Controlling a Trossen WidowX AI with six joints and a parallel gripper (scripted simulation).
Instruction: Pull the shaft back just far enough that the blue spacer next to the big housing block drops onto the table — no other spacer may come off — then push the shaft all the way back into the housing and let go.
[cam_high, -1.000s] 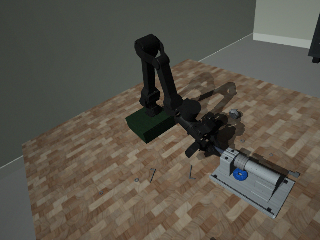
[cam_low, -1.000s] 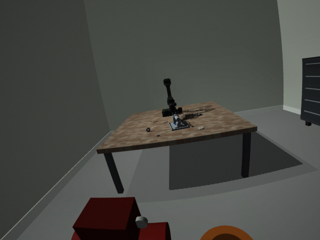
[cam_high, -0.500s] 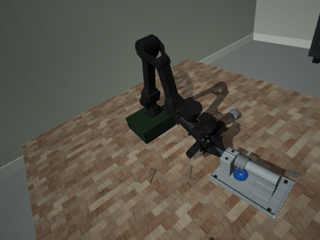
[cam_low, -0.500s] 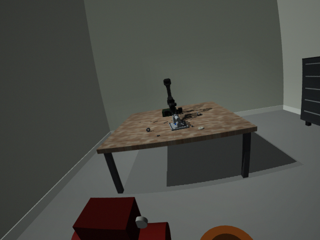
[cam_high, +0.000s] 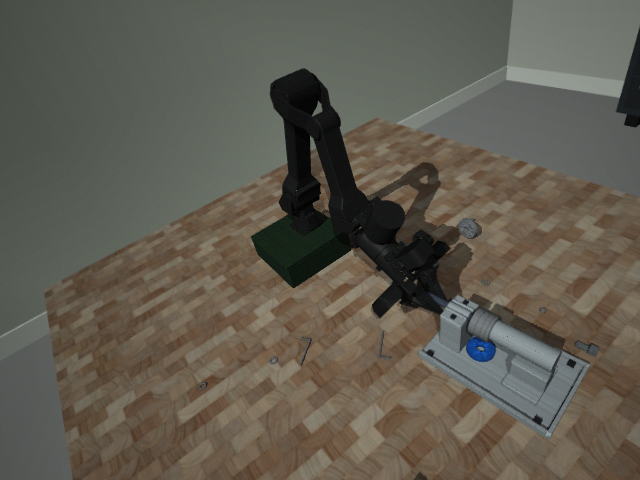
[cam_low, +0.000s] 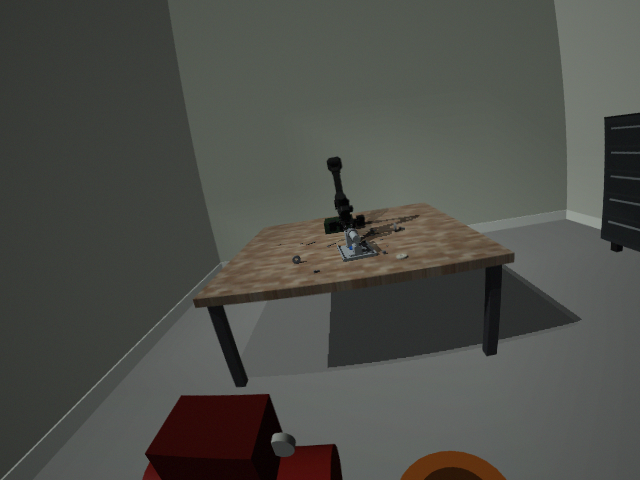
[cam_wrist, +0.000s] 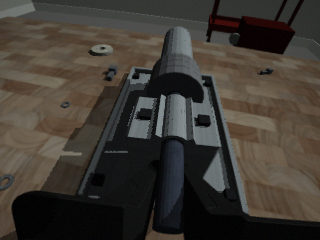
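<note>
My gripper (cam_high: 435, 298) (cam_wrist: 169, 167) is shut on the shaft. The dark blue-grey shaft (cam_wrist: 170, 202) runs between the fingertips in line with a silver sleeve (cam_wrist: 175, 117) in the upright grey housing block (cam_high: 453, 333). Beyond the block are a grey ringed section (cam_high: 483, 323) (cam_wrist: 177, 76) and a long grey cylinder (cam_high: 527, 342) (cam_wrist: 177, 44). The blue spacer (cam_high: 471, 351) (cam_low: 351, 248) lies flat on the base plate (cam_high: 478, 379) beside the block, below the ringed section. It is hidden in the wrist view. The fingertips are close to the block; the shaft's depth inside is hidden.
Two hex keys (cam_high: 306, 351) (cam_high: 382, 346) and small nuts (cam_high: 273, 360) (cam_high: 202, 385) lie left of the fixture. A bolt (cam_high: 587, 347) (cam_wrist: 111, 73) lies beside the plate. A grey wheel-like part (cam_high: 468, 228) lies behind, and a pale disc (cam_low: 401, 256) (cam_wrist: 102, 50) lies beyond the fixture.
</note>
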